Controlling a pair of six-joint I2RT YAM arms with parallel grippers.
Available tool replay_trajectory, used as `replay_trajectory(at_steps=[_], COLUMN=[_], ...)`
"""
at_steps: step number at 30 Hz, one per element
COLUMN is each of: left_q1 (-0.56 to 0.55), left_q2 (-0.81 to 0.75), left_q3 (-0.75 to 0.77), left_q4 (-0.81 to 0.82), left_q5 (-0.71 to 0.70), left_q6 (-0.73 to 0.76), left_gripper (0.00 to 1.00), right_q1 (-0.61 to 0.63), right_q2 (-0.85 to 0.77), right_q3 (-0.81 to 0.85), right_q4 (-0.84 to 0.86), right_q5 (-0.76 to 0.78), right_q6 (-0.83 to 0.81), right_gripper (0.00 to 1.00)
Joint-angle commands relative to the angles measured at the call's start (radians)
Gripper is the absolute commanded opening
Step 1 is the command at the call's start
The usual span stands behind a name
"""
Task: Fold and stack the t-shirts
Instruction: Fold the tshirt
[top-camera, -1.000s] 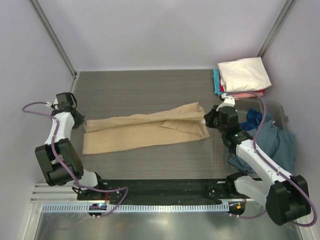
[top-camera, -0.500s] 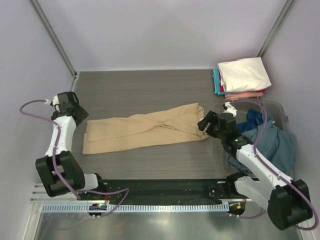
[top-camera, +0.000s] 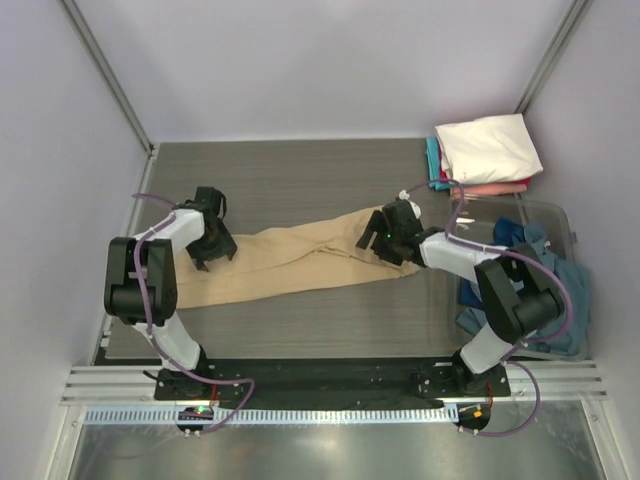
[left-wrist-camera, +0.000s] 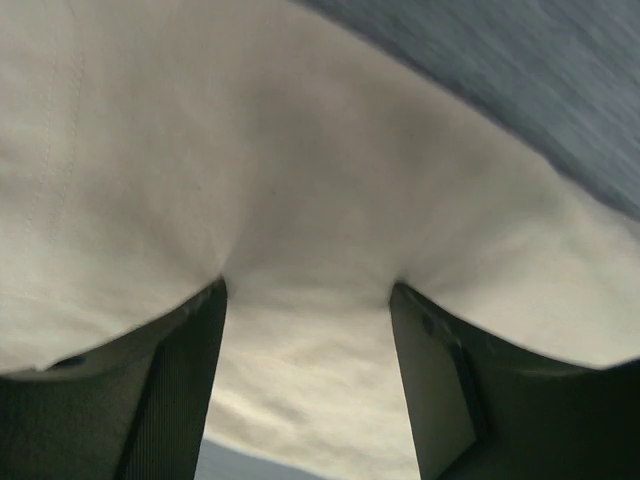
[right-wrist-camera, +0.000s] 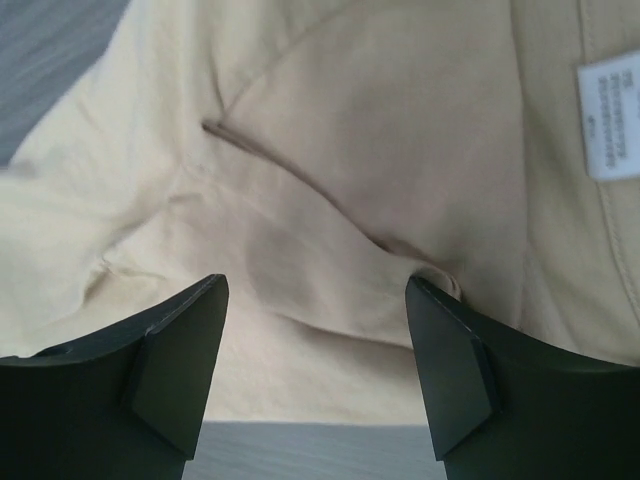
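Lying crumpled, one tan t-shirt (top-camera: 300, 265), left hand (top-camera: 215, 255) and right hand (top-camera: 375, 240) over its two ends (both spread wide).

Plain tan t-shirt (top-camera: 300, 265) on a dark grey streaked table (top-camera: 300, 180).

Spread t-shirt (top-camera: 300, 265) lies on the table (top-camera: 300, 180) at mid-field, long axis running from 9 o'clock to 3 o'clock. Left gripper (top-camera: 215, 250) sits over its 9 o'clock end and right gripper (top-camera: 385, 235) over its 3 o'clock end, with cloth directly beneath both. Stack of folded t-shirts (top-camera: 485, 150) is at the table's 1 o'clock corner, apart from the spread t-shirt. Bin (top-camera: 560, 215) is at 3 o'clock, beside the table's right edge and just in front of the stack. Heap of t-shirts (top-camera: 555, 285) lies in the bin.
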Motion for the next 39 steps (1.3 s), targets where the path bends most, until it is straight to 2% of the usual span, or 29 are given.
replay_trajectory(at_steps=[1, 5, 8, 10, 11, 12, 13, 14, 15, 17, 18, 19, 20, 21, 23, 24, 26, 27, 32, 34, 37, 38, 39], left_q1=[0.009, 0.007, 0.007, 0.003, -0.018, -0.034, -0.052, -0.078, -0.138, -0.21, -0.298, -0.354, -0.411, -0.524, -0.66, -0.696, -0.787, -0.808, -0.891, -0.905, -0.93, -0.936, -0.937], left_q2=[0.044, 0.043, -0.003, -0.041, -0.087, -0.11, -0.13, -0.155, -0.19, -0.219, -0.233, -0.256, -0.265, -0.271, -0.268, -0.259, -0.204, -0.184, -0.029, -0.041, -0.121, -0.136, -0.161], left_q3=[-0.047, -0.099, -0.158, -0.204, -0.221, -0.238, -0.26, -0.307, -0.339, -0.437, -0.467, -0.49, -0.507, -0.517, -0.501, -0.469, -0.415, -0.351, -0.254, -0.24, -0.182, -0.106, -0.064], left_q4=[-0.023, -0.008, 0.017, 0.021, 0.024, 0.027, 0.034, 0.046, 0.061, 0.135, 0.171, 0.252, 0.288, 0.322, 0.403, 0.428, 0.465, 0.465, 0.5, 0.494, 0.37, 0.321, 0.211], left_q5=[0.02, 0.065, 0.132, 0.19, 0.207, 0.221, 0.268, 0.289, 0.319, 0.413, 0.442, 0.473, 0.491, 0.501, 0.501, 0.501, 0.501, 0.499, 0.525, 0.512, 0.415, 0.395, 0.374], left_q6=[-0.084, -0.123, -0.134, -0.142, -0.151, -0.171, -0.188, -0.214, -0.24, -0.359, -0.408, -0.526, -0.579, -0.635, -0.757, -0.781, -0.809, -0.809, -0.815, -0.815, -0.739, -0.71, -0.681], left_gripper=[0.68, 0.67, 0.65, 0.63, 0.63, 0.63, 0.63, 0.63, 0.63, 0.63, 0.63, 0.63, 0.63, 0.64, 0.64, 0.65, 0.65, 0.66, 0.65, 0.64, 0.66, 0.66, 0.67], right_q1=[-0.007, -0.049, -0.103, -0.125, -0.134, -0.134, -0.132, -0.132, -0.129, -0.131, -0.131, -0.131, -0.131, -0.131, -0.132, -0.132, -0.134, -0.132, -0.134, -0.137, -0.139, -0.139, -0.137], right_q2=[0.127, 0.308, 0.499, 0.592, 0.694, 0.742, 0.802, 0.908, 0.972, 1.081, 1.19, 1.23, 1.273, 1.316, 1.321, 1.317, 1.311, 1.314, 1.317, 1.311, 1.301, 1.292, 1.288], right_q3=[0.089, 0.23, 0.426, 0.635, 0.716, 0.889, 0.981, 1.073, 1.258, 1.44, 1.607, 1.675, 1.733, 1.796, 1.766, 1.715, 1.688, 1.686, 1.688, 1.686, 1.699, 1.702, 1.706], right_q4=[0.0, -0.016, -0.056, -0.117, -0.142, -0.179, -0.194, -0.203, -0.217, -0.228, -0.234, -0.233, -0.23, -0.199, -0.112, -0.028, 0.026, 0.049, 0.089, 0.092, 0.132, 0.17, 0.192], right_q5=[0.0, -0.011, -0.077, -0.123, -0.141, -0.155, -0.177, -0.239, -0.269, -0.347, -0.364, -0.372, -0.375, -0.382, -0.41, -0.425, -0.445, -0.464, -0.491, -0.497, -0.539, -0.557, -0.58], right_q6=[0.022, -0.018, -0.047, -0.061, -0.082, -0.099, -0.118, -0.142, -0.15, -0.149, -0.136, -0.129, -0.121, -0.112, -0.101, -0.095, -0.096, -0.096, -0.129, -0.139, -0.15, -0.141, -0.133], right_gripper=[0.78, 0.78, 0.78, 0.76, 0.75, 0.75, 0.75, 0.76, 0.75, 0.75, 0.76, 0.76, 0.76, 0.77, 0.77, 0.77, 0.77, 0.77, 0.77, 0.77, 0.78, 0.78, 0.79])
